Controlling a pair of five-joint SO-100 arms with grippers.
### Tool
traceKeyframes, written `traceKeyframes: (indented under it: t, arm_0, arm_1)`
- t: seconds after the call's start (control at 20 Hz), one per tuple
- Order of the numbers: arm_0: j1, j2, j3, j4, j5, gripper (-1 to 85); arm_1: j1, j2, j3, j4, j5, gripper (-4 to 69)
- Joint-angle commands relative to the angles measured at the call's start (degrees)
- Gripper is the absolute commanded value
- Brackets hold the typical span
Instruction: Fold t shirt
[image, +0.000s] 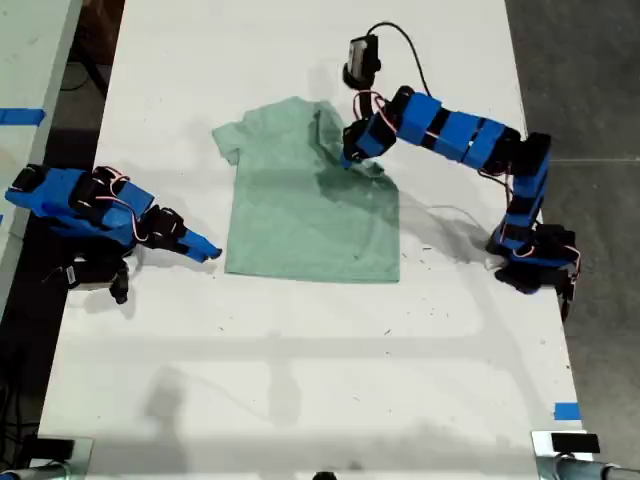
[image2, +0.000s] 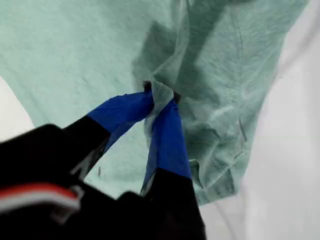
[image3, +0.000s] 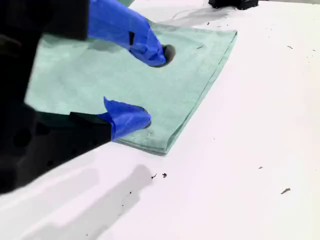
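The pale mint-green t shirt lies flat on the white table, collar toward the far end. My first gripper, on the arm at the exterior view's right, is shut on a bunched fold of the t shirt near its sleeve at that side, pulling it inward over the body. My second gripper, at the exterior view's left, stands open just off the hem corner of the t shirt, holding nothing.
A small black camera with a cable is mounted on my first arm just above its gripper. Blue tape marks the table's near edge at the exterior view's right. Another pale table runs along the exterior view's left.
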Motion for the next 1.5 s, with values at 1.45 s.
traceKeyframes:
  t: [1.45]
  arm_0:
    - [-0.9,0.4,0.5,-0.3,0.4,16.3]
  arm_1:
    - [-22.9,126.9,118.7,2.5,36.8,2.4]
